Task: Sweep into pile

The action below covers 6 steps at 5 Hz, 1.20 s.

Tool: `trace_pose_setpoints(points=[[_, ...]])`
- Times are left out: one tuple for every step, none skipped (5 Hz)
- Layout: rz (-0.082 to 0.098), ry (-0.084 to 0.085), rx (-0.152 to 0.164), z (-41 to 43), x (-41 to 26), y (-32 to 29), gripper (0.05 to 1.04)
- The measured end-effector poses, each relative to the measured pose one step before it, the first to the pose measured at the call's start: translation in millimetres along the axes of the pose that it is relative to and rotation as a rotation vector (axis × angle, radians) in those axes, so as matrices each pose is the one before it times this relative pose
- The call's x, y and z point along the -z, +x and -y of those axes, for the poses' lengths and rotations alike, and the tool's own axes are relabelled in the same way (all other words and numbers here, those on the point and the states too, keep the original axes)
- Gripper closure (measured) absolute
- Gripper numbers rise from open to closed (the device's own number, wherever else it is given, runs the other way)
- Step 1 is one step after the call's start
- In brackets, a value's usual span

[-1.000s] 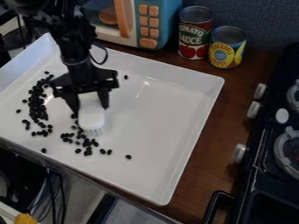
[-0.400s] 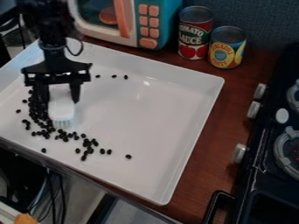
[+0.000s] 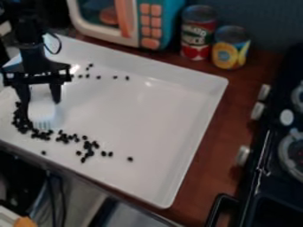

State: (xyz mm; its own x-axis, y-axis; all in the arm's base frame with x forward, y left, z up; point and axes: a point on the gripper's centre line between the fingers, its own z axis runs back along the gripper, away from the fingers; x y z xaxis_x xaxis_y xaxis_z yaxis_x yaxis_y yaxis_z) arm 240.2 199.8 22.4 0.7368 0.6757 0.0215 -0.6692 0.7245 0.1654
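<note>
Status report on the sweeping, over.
Black two-finger gripper closed on white bristled brush. Small black beans scattered, densest beside brush, on square white tray. No obstruction seen.

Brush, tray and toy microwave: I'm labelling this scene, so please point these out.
White brush point(image 3: 41, 109), camera view, on its pale back.
Tray point(image 3: 148, 128), camera view, on its bare floor.
Toy microwave point(image 3: 150, 32), camera view, on its button panel.

A glossy, smooth white plastic tray point(image 3: 172, 102) is catching light on a reddish-brown wood-look surface point(image 3: 204, 155). Two cylindrical metal cans, one with a red-and-green label point(image 3: 198, 33), one with a yellow-and-blue label point(image 3: 231, 48), are showing dull silvery tops beside a teal-and-white plastic toy microwave point(image 3: 163, 11).
</note>
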Motion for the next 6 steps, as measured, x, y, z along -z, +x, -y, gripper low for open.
trace_pose_setpoints(points=[[-0.048, -0.087, -0.004, 4.81, -1.65, -12.58, 0.375], [-0.0748, -0.0893, -0.0086, 13.56, -6.27, -9.68, 0.375], [0.009, -0.0845, -0.0033, 22.04, -17.78, -9.9, 0.375], [0.0247, -0.0501, 0.0187, 28.08, -10.2, -24.81, 0.375], [-0.004, -0.0699, 0.0017, 18.27, -6.32, -21.21, 0.375], [-0.0474, -0.0869, 0.0092, 21.5, 17.7, -21.64, 0.375]])
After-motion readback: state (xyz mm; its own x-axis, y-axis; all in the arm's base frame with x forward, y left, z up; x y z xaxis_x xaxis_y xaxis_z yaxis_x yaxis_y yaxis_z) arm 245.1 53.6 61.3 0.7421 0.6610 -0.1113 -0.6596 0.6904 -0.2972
